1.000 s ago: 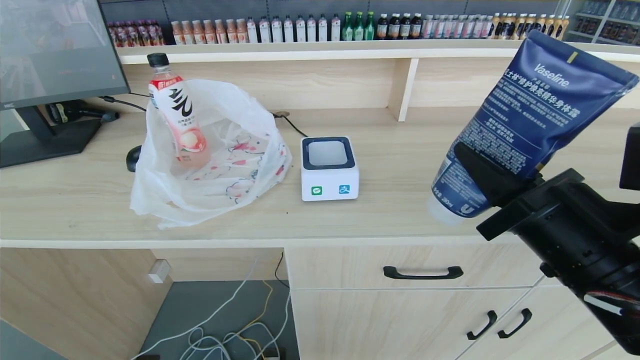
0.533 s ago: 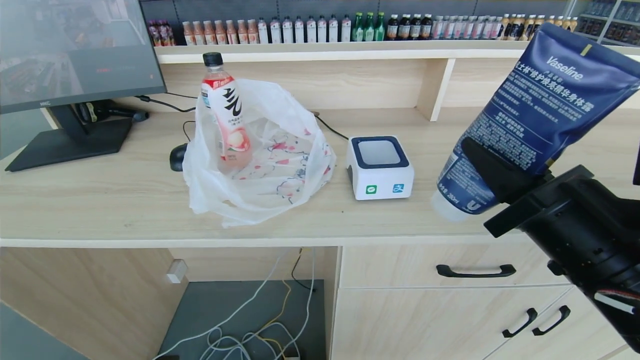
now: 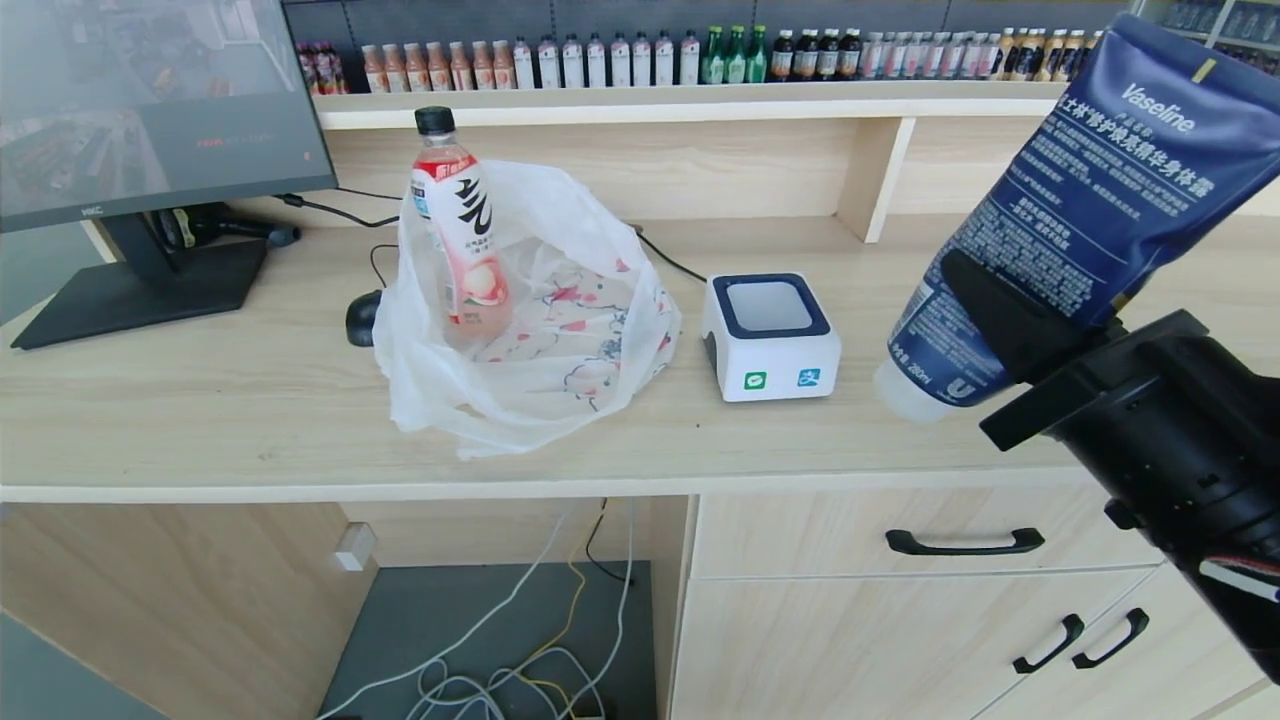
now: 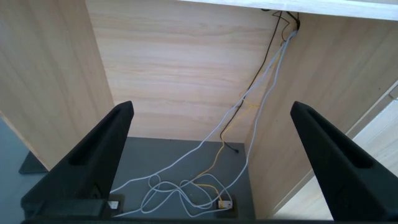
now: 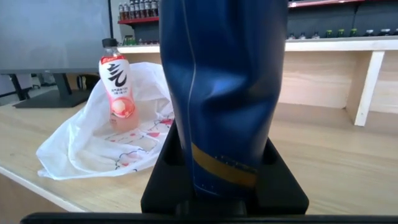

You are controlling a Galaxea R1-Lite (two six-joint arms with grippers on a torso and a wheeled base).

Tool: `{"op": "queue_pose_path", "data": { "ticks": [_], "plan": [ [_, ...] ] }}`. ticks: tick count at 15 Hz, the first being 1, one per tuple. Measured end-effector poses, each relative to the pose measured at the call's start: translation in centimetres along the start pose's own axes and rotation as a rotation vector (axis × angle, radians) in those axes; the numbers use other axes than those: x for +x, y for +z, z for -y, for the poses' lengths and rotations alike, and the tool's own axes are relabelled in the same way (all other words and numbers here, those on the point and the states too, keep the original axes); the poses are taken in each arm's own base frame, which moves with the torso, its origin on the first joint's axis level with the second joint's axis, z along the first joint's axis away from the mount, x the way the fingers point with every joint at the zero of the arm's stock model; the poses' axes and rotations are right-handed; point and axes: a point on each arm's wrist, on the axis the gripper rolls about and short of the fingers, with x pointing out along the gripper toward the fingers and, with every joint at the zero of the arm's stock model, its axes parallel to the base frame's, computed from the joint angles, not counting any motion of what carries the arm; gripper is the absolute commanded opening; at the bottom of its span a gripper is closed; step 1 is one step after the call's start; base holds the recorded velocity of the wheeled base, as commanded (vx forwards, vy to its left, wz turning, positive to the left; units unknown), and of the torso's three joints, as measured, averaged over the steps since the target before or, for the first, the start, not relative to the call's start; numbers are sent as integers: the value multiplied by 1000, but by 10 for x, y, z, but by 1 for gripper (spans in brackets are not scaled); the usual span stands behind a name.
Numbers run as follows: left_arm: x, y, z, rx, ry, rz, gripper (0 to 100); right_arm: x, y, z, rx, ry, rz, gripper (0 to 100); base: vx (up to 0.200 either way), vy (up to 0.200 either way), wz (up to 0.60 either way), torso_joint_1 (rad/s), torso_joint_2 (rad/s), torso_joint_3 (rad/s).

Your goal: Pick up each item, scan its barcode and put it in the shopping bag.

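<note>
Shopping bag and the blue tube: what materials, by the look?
Shopping bag: thin whitish plastic film, semi-translucent, with a printed pattern; it slumps in soft crumpled folds. Blue tube: probably flexible plastic with a smooth, slightly glossy skin; its wall creases near the right gripper clamped on it.

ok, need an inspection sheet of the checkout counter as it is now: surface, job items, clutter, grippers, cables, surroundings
Surface: pale wood counter, carrying bag, scanner, mouse and monitor.
Job's things: bag open on the counter, bottle standing in it; scanner just right of the bag; tube held in the air right of the scanner, tilted, cap end lowest.
Clutter: mouse at the bag's left; monitor far left.
Grippers: right gripper shut on the tube; left gripper open, facing the recess under the counter.
Cables: loose floor cables under the counter; one counter cable behind the scanner.
Surroundings: shelf bottles along the back; drawers below right.
</note>
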Motion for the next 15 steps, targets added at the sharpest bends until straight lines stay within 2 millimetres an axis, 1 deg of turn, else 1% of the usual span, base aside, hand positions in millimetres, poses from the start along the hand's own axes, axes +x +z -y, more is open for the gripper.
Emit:
{"op": "queue_pose_path", "data": {
  "ticks": [4,6,7,9,11,13,15],
  "plan": [
    [0,0,0,0,0,0,100,3,0,1,-18,-4,5,0,0,0,0,0,0,0],
    [0,0,0,0,0,0,100,14,7,3,-45,-17,51,0,0,0,0,0,0,0],
    [0,0,0,0,0,0,100,18,7,5,-83,-20,60,0,0,0,0,0,0,0],
    [0,0,0,0,0,0,100,19,2,10,-171,27,51,0,0,0,0,0,0,0],
    [0,0,0,0,0,0,100,21,-2,9,-242,90,53,0,0,0,0,0,0,0],
    [0,0,0,0,0,0,100,35,0,6,-310,98,91,0,0,0,0,0,0,0],
    [0,0,0,0,0,1,100,51,-4,2,-398,108,120,0,0,0,0,0,0,0]
  ]
}}
